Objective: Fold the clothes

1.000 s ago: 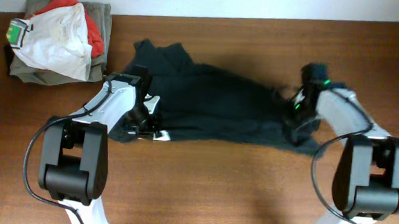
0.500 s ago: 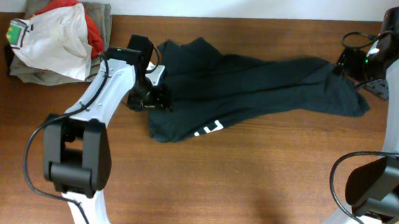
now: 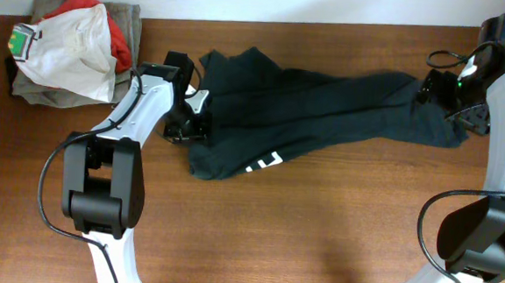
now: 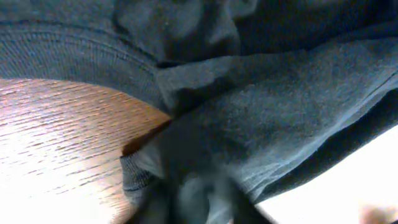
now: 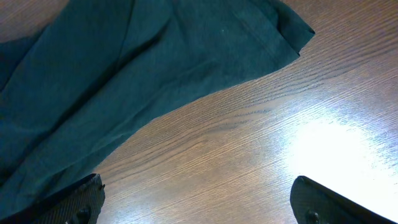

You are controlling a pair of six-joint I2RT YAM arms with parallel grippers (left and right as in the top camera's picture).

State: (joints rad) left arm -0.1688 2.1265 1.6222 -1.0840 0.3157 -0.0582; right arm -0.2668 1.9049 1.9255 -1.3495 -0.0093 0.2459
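Brown wooden tabletop (image 3: 317, 242) fills the overhead view, with a pale wall (image 3: 243, 0) along its far edge. Across the far half of it we see the black shirt (image 3: 325, 111) lying in a long, rumpled band that runs from left of centre almost to the right edge. Part of its white lettering (image 3: 264, 162) shows near the front hem. Our left gripper (image 3: 186, 127) sits on the fabric at the shirt's left end. Its wrist camera is filled with dark cloth bunched close to the lens beside bare wood, and the jaws are still partly apart and closing. Our right gripper (image 5: 196, 202) hangs over the shirt's right end with its fingers (image 5: 81, 199) spread wide, only wood and the garment's edge between them, holding nothing. At the far left corner, apart from the shirt, rests a pile of folded garments (image 3: 73, 52): white on top with a green tag (image 3: 21, 41), red and olive-grey beneath.
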